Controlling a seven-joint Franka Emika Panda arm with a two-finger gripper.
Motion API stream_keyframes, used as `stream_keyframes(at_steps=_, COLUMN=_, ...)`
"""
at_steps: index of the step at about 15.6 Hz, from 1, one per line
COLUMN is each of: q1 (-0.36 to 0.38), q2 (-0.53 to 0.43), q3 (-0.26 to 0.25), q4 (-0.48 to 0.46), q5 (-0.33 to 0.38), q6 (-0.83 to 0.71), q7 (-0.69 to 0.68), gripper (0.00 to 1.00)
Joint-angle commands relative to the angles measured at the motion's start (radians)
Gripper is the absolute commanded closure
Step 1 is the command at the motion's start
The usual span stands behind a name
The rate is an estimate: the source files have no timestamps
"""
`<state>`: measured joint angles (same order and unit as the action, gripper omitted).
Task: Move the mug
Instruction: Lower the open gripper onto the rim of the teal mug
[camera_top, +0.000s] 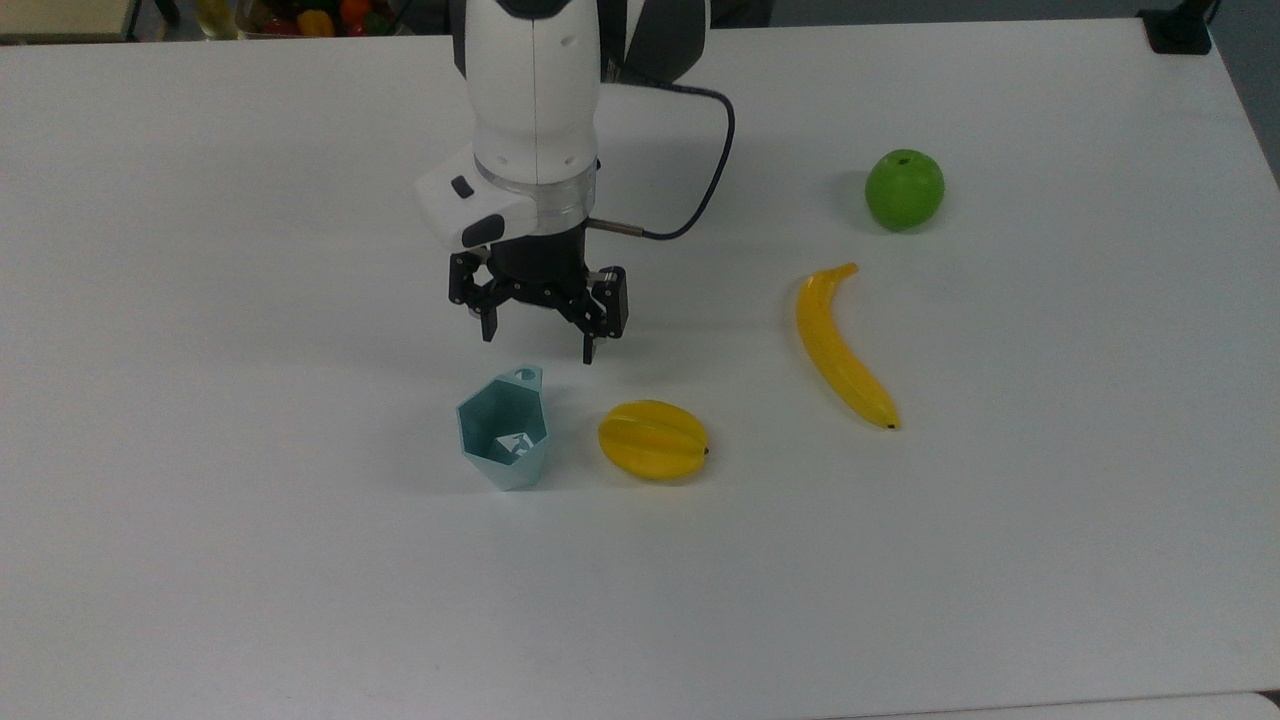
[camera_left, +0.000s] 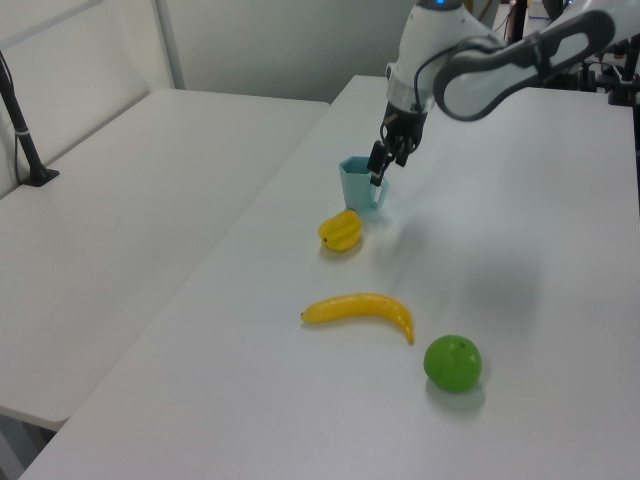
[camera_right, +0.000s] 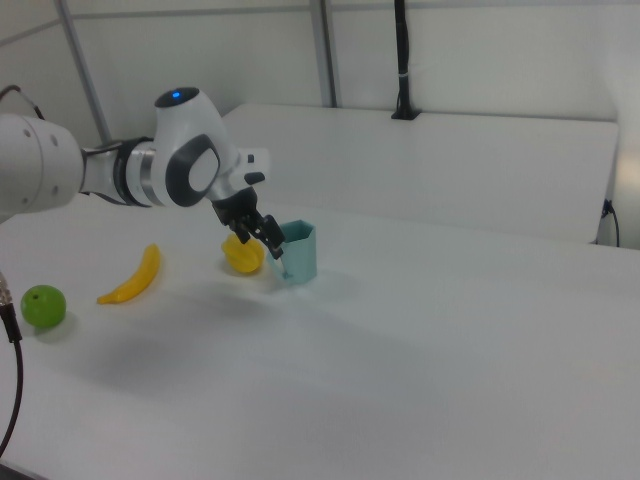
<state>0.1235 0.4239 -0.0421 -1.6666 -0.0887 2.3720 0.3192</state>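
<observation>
Tool (camera_top: 540, 345) is spread wide, nothing between its fingers, hanging just above the mug (camera_top: 505, 432) on the handle side; in the top view it sits slightly up and to the right of the rim, not touching it. Looks like an approach pose: fingers open enough to straddle one wall or the handle, wrist pointing down at the surface (camera_top: 200, 560), so I'd judge the grasp not yet started and the task barely begun. Mug stands upright on the white surface, near the middle, with the yellow starfruit (camera_top: 653, 439) just beside it on the top view's right, apart, not touching. Banana (camera_top: 840, 350) and green apple (camera_top: 904, 189) lie well apart, further to the top view's right, out of the way. Mug itself: pale teal-blue, faceted, hexagonal rim tapering to a narrower base, small loop handle (camera_top: 524, 376) facing the arm, empty inside as far as the top view shows. In the left view the tool (camera_left: 385, 165) overlaps the mug's (camera_left: 360, 185) far rim; in the right view the tool (camera_right: 268, 240) hangs beside the mug (camera_right: 299, 252) toward the starfruit (camera_right: 242, 255). Thin walls and a light, narrow-based body: likely to tip or slide if one finger nudges it before closing. Starfruit is close enough that a sideways move could knock it; lifting clear first seems safer.
</observation>
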Motion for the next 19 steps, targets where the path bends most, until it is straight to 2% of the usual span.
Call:
stream_keyframes(at_steps=1, q1=0.005, q2=0.048, q3=-0.007, q4=0.007, q5=-0.048, q6=0.065, q7=0.021, gripper=0.15)
stream_keyframes(at_steps=3, q1=0.01, q2=0.075, q3=-0.007, q4=0.007, q5=-0.087, q6=0.069, q7=0.024, gripper=0.33)
stream_keyframes(at_steps=7, q1=0.008, q2=0.081, q3=-0.006, q4=0.007, q5=-0.088, q6=0.088, q7=0.026, gripper=0.6)
stream_keyframes(at_steps=8, q1=0.007, q2=0.081, q3=-0.005, q4=0.005, q5=-0.08, q6=0.13, q7=0.031, gripper=0.64)
stream_keyframes(at_steps=11, q1=0.007, q2=0.084, q3=-0.007, q4=0.001, q5=-0.092, q6=0.168, q7=0.078, gripper=0.64)
stream_keyframes(at_steps=14, q1=0.007, q2=0.078, q3=-0.007, q4=-0.001, q5=-0.094, q6=0.165, q7=0.075, gripper=0.88)
stream_keyframes(at_steps=15, q1=0.004, q2=0.069, q3=-0.007, q4=-0.007, q5=-0.097, q6=0.159, q7=0.074, gripper=0.93)
stream_keyframes(at_steps=19, q1=0.002, q2=-0.042, q3=-0.006, q4=-0.108, q5=-0.143, q6=0.128, q7=0.07, gripper=0.95)
